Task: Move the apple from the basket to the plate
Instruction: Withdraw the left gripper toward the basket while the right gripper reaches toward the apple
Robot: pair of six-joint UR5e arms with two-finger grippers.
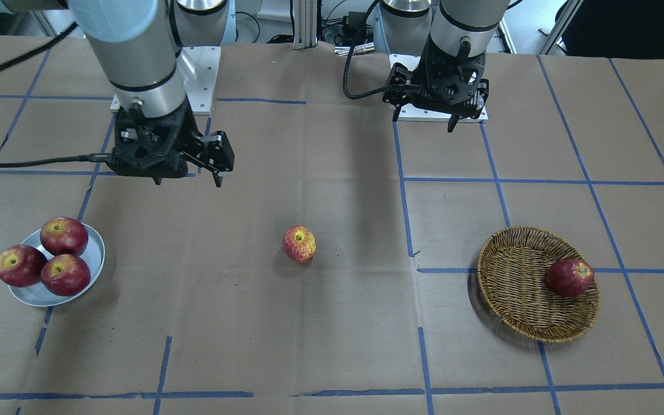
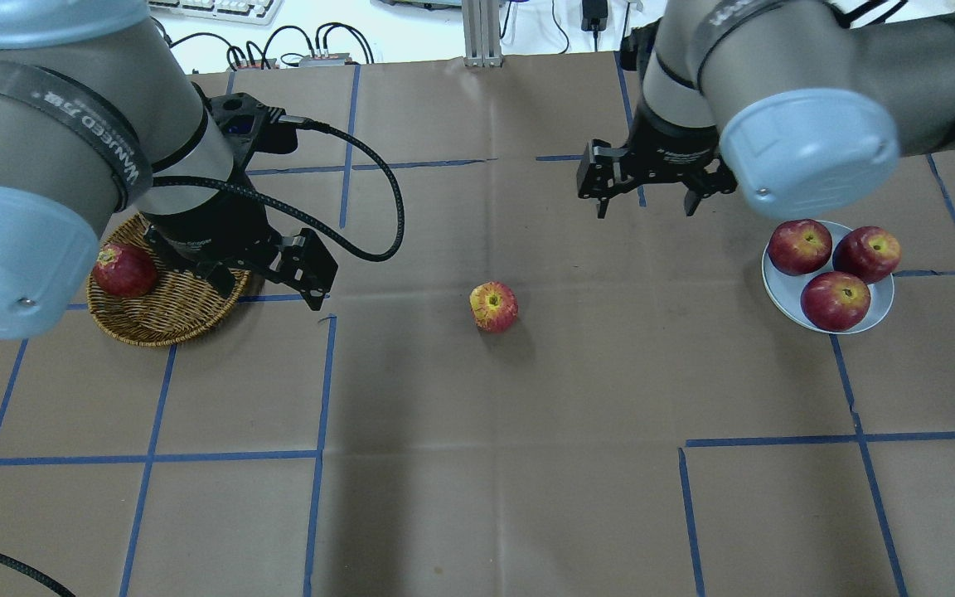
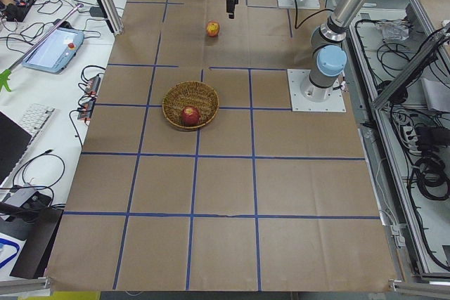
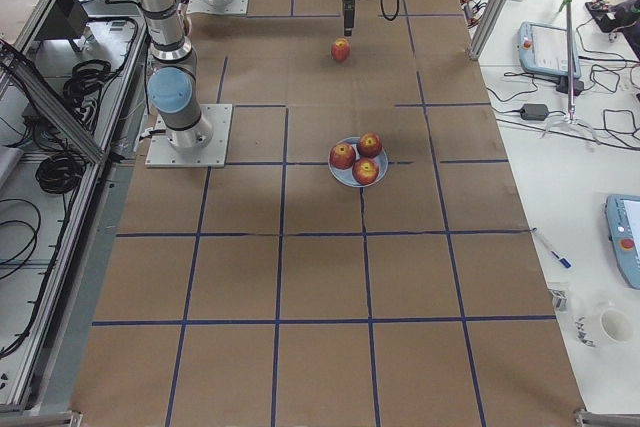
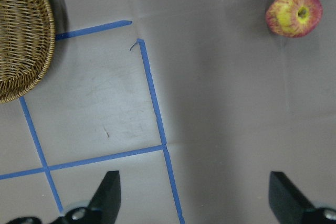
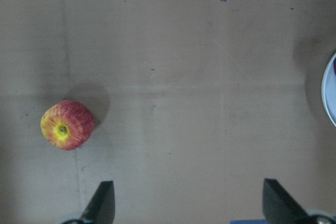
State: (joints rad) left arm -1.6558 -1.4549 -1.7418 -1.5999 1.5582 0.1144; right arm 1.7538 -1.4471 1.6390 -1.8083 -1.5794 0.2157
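The pale, yellow-streaked apple (image 1: 299,244) lies alone on the brown table, midway between basket and plate. It also shows in the overhead view (image 2: 493,307), the left wrist view (image 5: 293,14) and the right wrist view (image 6: 67,125). The wicker basket (image 1: 516,288) (image 2: 171,311) holds one dark red apple (image 1: 569,277). The grey-white plate (image 1: 93,248) (image 2: 776,286) carries three deep-red apples. My left gripper (image 2: 266,294) (image 5: 195,192) hangs open and empty beside the basket. My right gripper (image 2: 645,212) (image 6: 186,198) hangs open and empty between the apple and the plate.
Blue tape lines (image 2: 324,373) grid the brown paper. The robot bases (image 1: 205,75) stand at the back edge. The basket's rim (image 5: 21,35) shows at the left wrist view's upper left, the plate's edge (image 6: 331,93) at the right wrist view's right.
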